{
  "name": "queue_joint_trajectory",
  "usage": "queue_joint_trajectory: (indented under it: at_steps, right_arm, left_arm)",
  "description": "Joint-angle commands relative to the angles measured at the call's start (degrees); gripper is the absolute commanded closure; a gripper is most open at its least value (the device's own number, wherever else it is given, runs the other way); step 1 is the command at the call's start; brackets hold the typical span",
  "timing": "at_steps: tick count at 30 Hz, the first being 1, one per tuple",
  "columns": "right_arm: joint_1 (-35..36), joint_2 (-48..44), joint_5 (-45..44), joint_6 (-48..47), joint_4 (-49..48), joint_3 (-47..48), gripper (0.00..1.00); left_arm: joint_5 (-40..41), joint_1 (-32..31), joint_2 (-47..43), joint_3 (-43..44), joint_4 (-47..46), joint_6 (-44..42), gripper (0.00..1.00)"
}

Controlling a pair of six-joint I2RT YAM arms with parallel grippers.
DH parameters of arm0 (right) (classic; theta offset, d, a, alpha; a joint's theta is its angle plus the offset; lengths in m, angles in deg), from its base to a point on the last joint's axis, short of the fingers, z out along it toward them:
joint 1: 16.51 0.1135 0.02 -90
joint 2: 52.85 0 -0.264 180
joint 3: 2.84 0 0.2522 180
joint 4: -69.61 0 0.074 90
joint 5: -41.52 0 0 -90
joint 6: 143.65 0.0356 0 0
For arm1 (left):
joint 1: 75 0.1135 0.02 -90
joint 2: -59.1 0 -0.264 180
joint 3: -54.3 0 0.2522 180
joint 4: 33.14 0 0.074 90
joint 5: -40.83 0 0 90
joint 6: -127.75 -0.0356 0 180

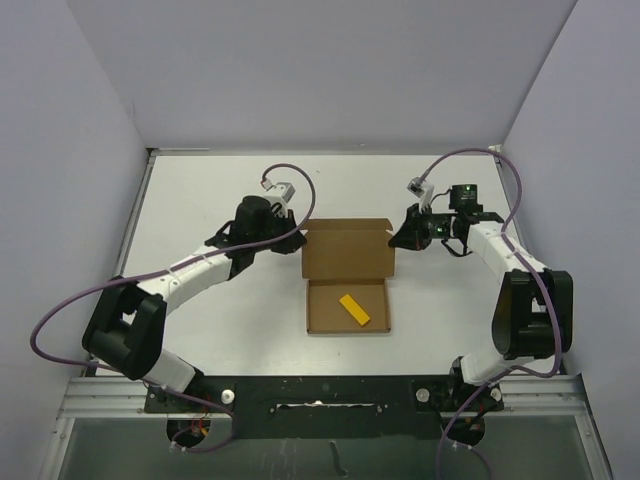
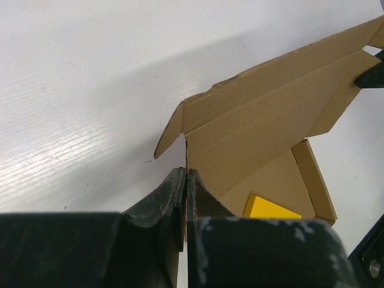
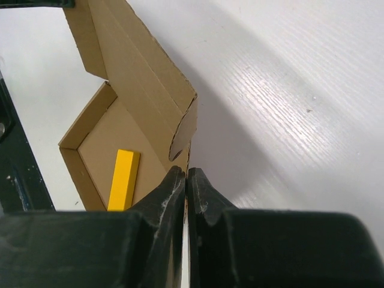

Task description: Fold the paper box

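The paper box (image 1: 347,262) lies mid-table (image 1: 200,200), and its shallow tray holds a yellow bar (image 1: 353,309) toward 5 o'clock, with the lid raised at 12 o'clock. The left gripper (image 2: 186,180) is clenched on the lid's 9 o'clock edge and the right gripper (image 3: 186,177) on its 3 o'clock edge. In the left wrist view, the gripper hides part of the bar.

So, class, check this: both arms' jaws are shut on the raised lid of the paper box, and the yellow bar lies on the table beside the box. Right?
Not quite. The yellow bar lies inside the paper box, in its open tray, not beside it; the top view shows this plainly. Both arms' jaws are indeed shut on the raised lid.
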Motion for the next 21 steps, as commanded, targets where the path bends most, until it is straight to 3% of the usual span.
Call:
queue_joint_trajectory:
  at_steps: [1,12,21]
  right_arm:
    - [0.6,-4.5,-2.1,1.7,-4.5,-0.4,1.00]
    - [0.8,-11.6,-14.4,6.7,-12.9,-4.8,1.00]
    - [5.1,-16.7,-31.7,10.7,-20.5,-8.5,1.00]
  left_arm:
    - [4.4,-3.0,-0.1,4.2,-2.5,0.0,1.00]
    - [18.9,-9.7,0.9,5.0,-11.2,0.4,1.00]
    - [25.7,-13.7,6.3,11.8,-10.7,-1.4,1.00]
